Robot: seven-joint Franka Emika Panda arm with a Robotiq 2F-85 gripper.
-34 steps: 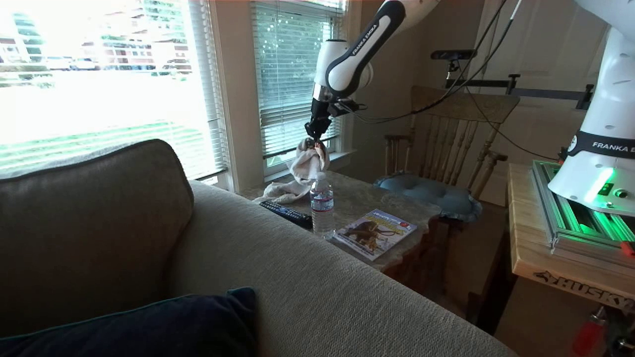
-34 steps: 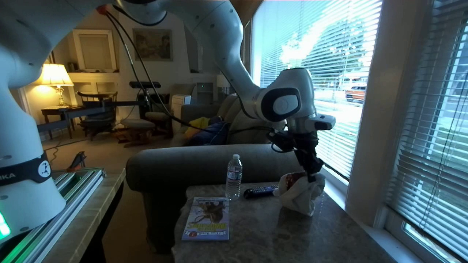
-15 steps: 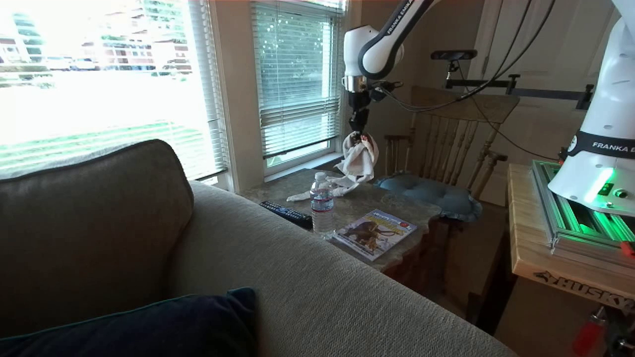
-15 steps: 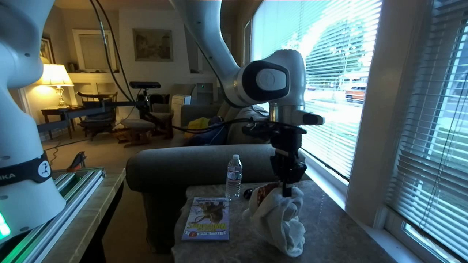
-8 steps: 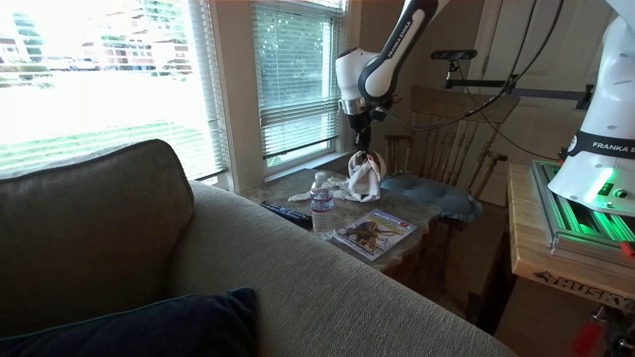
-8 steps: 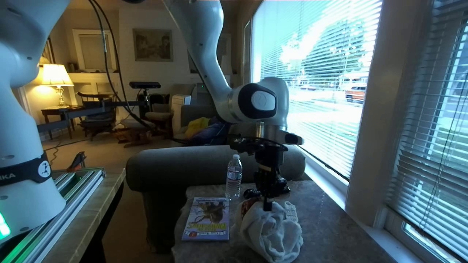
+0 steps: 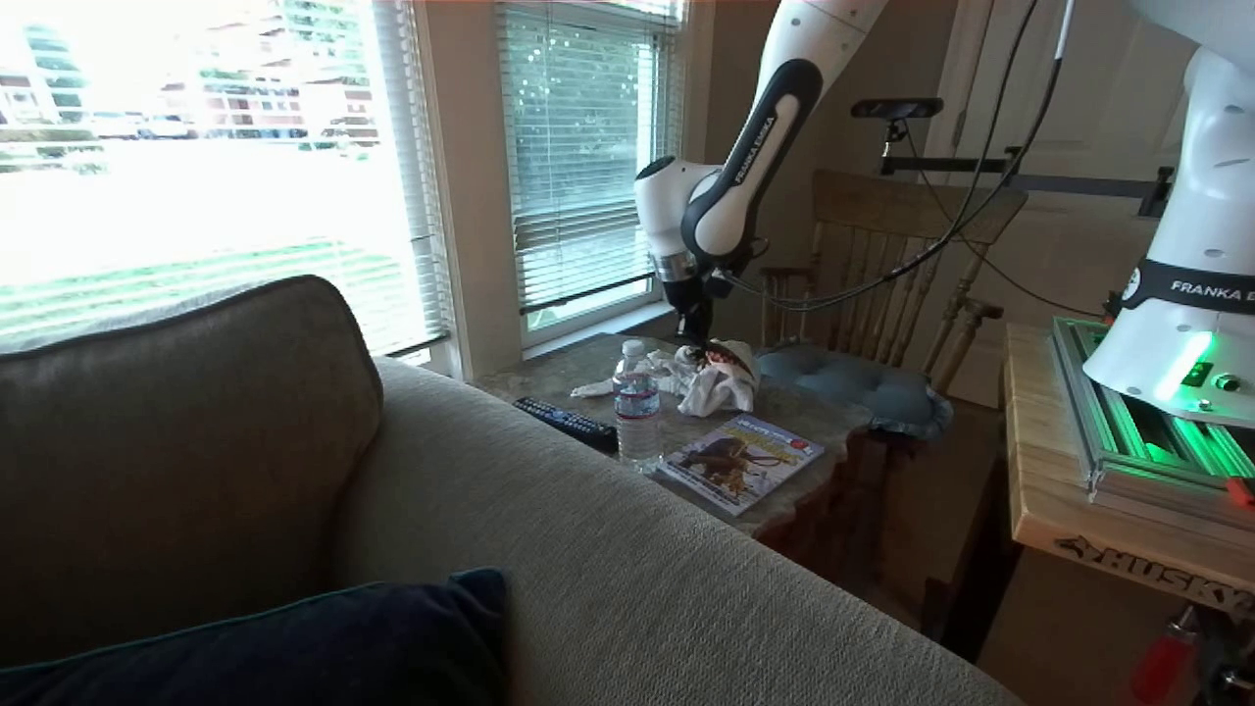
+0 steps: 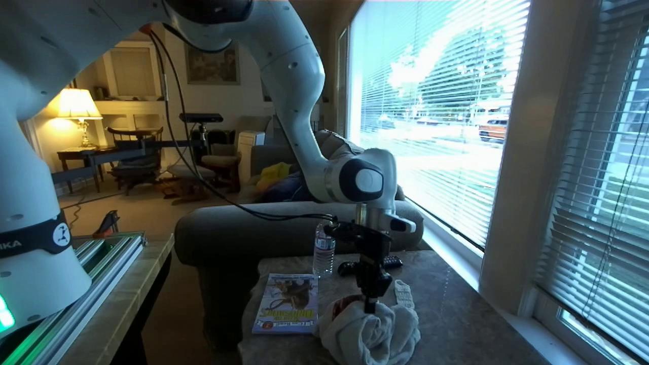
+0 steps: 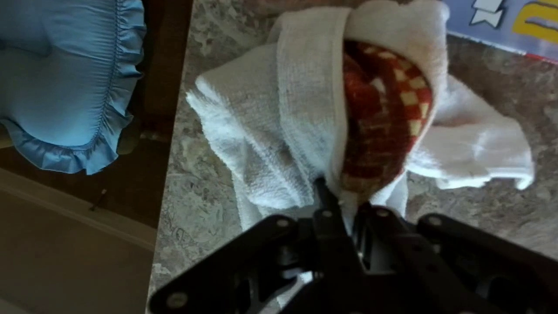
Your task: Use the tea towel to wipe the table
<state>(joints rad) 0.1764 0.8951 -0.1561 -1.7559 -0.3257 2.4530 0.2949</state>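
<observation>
Tea towel (image 9: 309, 100) bunched on table (image 8: 466, 314), beneath pincer (image 9: 344, 197), which pinches gathered upper fold.

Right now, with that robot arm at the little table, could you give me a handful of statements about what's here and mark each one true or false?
1. The gripper is pinching the towel, which rests on the table. True.
2. The towel is plain white all over. False: part of it shows a red pattern.
3. The bottle stands between the remote and the book. True.
4. The book lies open. False: it is closed, cover up.
5. A cushion sits on the chair. True.
6. The cushion is bright red. False: it is blue.
</observation>
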